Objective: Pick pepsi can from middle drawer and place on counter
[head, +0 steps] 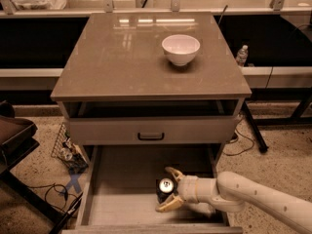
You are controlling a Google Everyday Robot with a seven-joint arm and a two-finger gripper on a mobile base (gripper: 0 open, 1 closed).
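The pepsi can [165, 188] stands upright on the floor of the open middle drawer [117, 199], its silver top showing. My gripper [169, 189] reaches in from the right, low in the camera view. Its tan fingers [173, 172] are spread, one on the far side of the can and one on the near side. The can stands between them on the drawer floor. The counter [126, 57] is the glossy grey-brown slab above.
A white bowl [181, 48] sits on the counter at the back right. A closed drawer front with a dark handle [150, 136] is above the open drawer. A water bottle [242, 55] stands on the shelf to the right. Cables and clutter [66, 152] lie on the floor at left.
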